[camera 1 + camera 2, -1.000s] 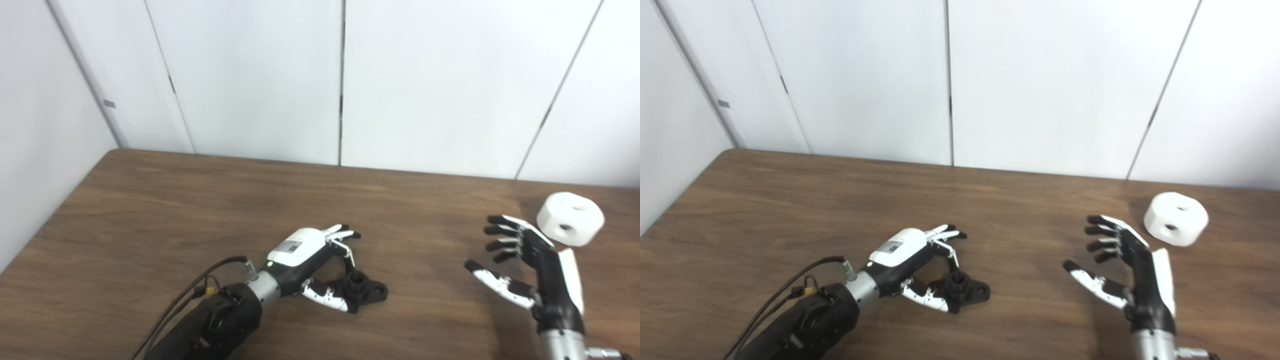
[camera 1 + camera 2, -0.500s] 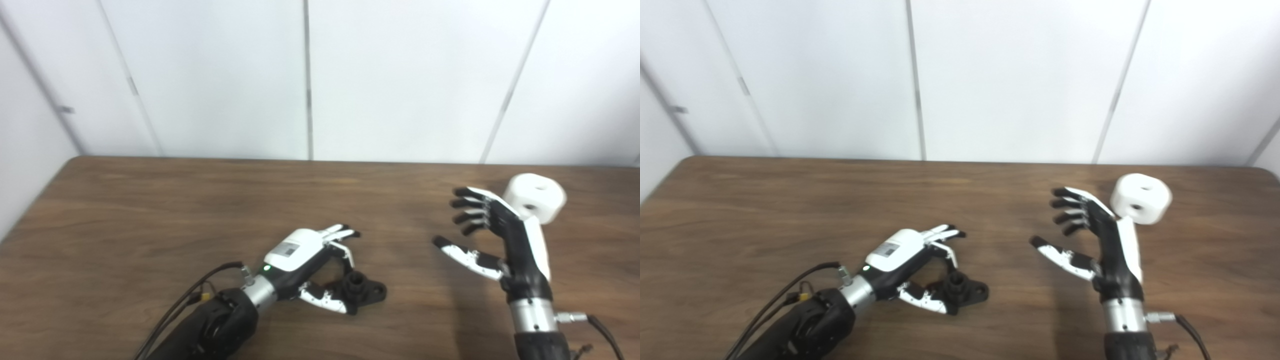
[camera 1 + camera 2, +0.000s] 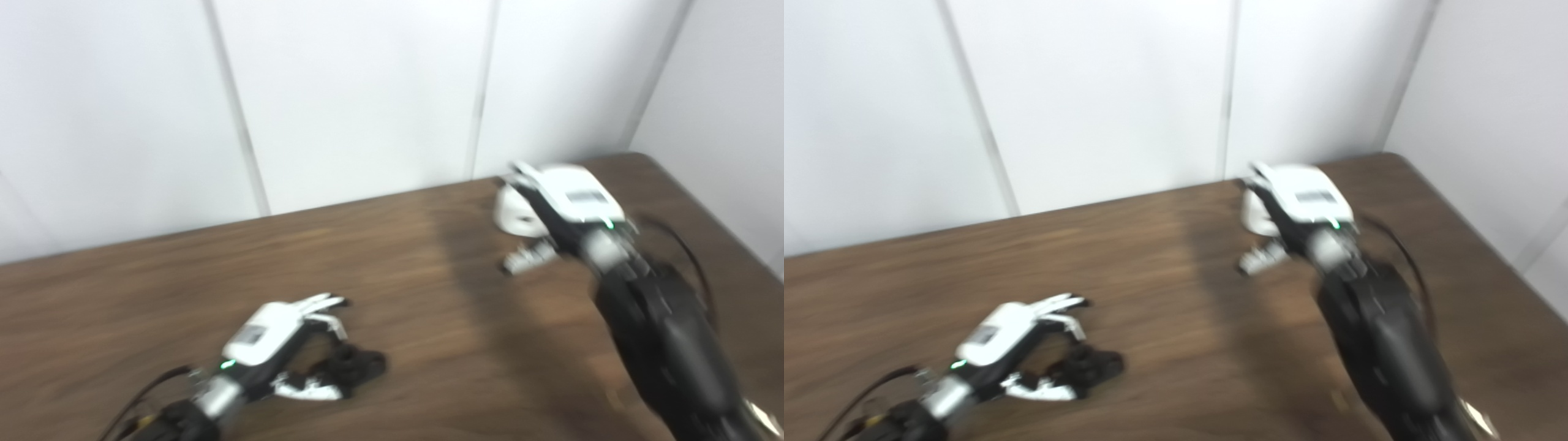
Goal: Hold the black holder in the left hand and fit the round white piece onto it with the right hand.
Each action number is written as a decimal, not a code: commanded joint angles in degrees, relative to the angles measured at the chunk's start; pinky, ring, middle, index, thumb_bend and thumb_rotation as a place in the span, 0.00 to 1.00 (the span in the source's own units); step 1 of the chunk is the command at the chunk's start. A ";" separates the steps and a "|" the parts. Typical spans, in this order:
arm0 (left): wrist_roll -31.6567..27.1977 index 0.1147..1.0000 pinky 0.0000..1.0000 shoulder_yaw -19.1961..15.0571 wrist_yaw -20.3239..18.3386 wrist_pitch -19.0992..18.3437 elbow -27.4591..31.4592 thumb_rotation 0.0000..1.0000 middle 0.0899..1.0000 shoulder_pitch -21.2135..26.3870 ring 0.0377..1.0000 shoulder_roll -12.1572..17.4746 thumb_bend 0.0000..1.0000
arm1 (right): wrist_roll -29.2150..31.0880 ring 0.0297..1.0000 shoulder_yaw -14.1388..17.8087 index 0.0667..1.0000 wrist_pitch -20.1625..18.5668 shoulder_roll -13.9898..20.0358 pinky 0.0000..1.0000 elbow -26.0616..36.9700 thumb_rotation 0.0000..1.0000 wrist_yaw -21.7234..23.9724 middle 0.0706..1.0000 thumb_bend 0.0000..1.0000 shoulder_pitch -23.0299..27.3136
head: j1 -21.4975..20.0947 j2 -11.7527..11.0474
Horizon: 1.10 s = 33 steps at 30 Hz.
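Both views are blurred. The black holder lies on the brown table at the front left. My left hand is cupped around it, fingers arched over its far side and thumb along its near side, holding it. The round white piece sits at the back right, near the wall. My right hand lies palm down over its top and right side and hides most of it. The thumb sticks out below the piece, apart from it. The same scene shows in the right eye view, with the holder and the white piece.
The table's right edge and back right corner lie close to my right arm. White wall panels stand right behind the table. Bare wood lies between the two hands.
The camera has swung to the right. My right hand has reached forward, turned palm down and come over the white piece. My left hand stays around the holder.
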State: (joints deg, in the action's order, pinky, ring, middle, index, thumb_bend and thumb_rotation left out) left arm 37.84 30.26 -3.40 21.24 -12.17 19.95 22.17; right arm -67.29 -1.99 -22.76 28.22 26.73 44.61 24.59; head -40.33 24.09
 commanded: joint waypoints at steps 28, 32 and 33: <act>0.66 0.42 0.83 1.25 -3.64 2.02 -6.74 0.06 0.89 -2.06 0.93 2.16 0.52 | -6.51 1.00 -4.37 0.95 0.75 7.90 0.91 -23.08 0.39 4.20 1.00 1.00 12.66 | -1.79 -2.55; 0.23 0.42 0.86 1.21 -3.42 2.39 -7.06 0.06 0.89 -2.10 0.93 2.02 0.52 | -5.69 1.00 -5.57 0.95 0.23 7.42 0.91 -25.46 0.40 3.70 1.00 1.00 13.44 | -1.47 -2.37; 0.23 0.42 0.87 1.23 -3.38 2.41 -7.01 0.06 0.89 -2.15 0.93 2.01 0.52 | -5.30 1.00 -5.79 0.95 0.03 7.18 0.91 -26.39 0.39 3.44 1.00 1.00 13.71 | -1.39 -2.35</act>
State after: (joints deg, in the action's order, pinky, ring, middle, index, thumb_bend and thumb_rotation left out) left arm 35.50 30.02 -2.16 25.46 -15.99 20.57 22.39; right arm -72.76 -8.24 -22.32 34.61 0.12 50.41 34.78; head -41.75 21.80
